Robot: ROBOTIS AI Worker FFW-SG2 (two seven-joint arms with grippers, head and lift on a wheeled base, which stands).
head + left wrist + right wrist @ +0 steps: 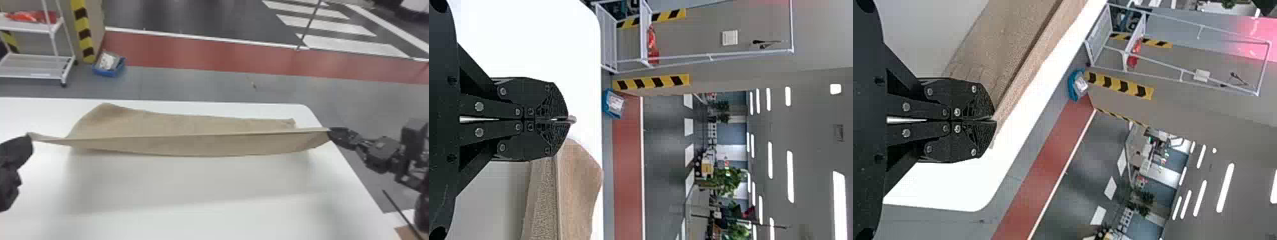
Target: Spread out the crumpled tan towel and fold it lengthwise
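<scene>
Towel [191,145] across the far half of the counter [204,220], soft, tan and finely textured, its held edge pulled into a nearly straight line, a flap sagging in a shallow curve on the near side! At left, the left gripper [29,136] has its fingers closed on one twisted corner, pointing far. Over at right, the right gripper [330,130] pinches the other end, its jointed black arm [383,153] angling in from the right. Smooth white counter beneath, softly shadowed.
</scene>
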